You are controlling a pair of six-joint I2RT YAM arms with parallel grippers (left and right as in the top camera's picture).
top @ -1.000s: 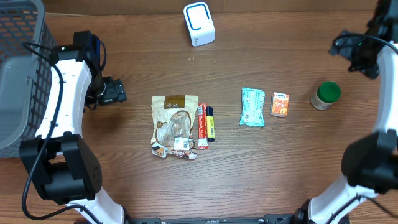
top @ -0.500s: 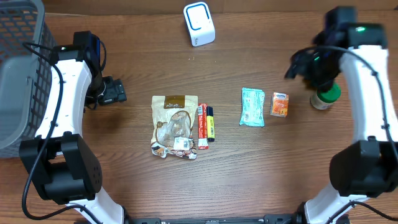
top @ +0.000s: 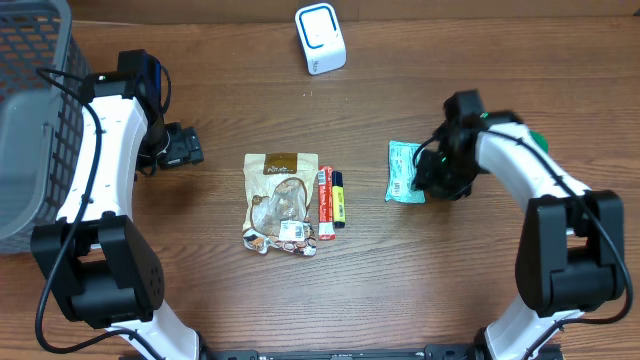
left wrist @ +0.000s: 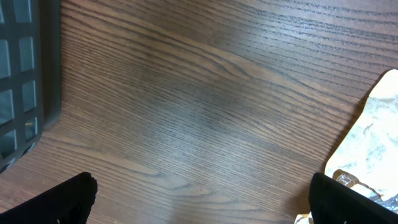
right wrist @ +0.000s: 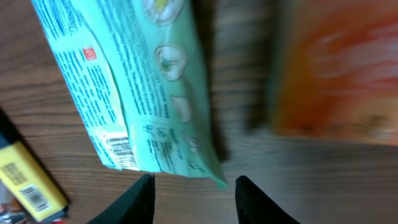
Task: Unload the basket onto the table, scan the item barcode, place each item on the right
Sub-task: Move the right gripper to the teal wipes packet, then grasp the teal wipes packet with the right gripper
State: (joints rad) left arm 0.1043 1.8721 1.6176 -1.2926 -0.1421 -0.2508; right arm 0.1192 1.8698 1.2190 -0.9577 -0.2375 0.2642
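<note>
Right pincer [right wrist: 194,198] at green packet [right wrist: 134,93] edge.

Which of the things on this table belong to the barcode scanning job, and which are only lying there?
Job: white rounded scanner box; mint-green plastic packet, at the right gripper, probably the item.
Lying about: brown snack bag; red tube; yellow-and-black marker; blurred orange box; grey mesh basket.

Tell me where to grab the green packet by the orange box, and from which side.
Come straight down and pinch the green packet across its narrow width, fingers on its two long edges: it lies flat on the table, so no side gives purchase. Probably stay mid-length, keeping the barcode near its end uncovered; the orange box alongside leaves one finger little room.
</note>
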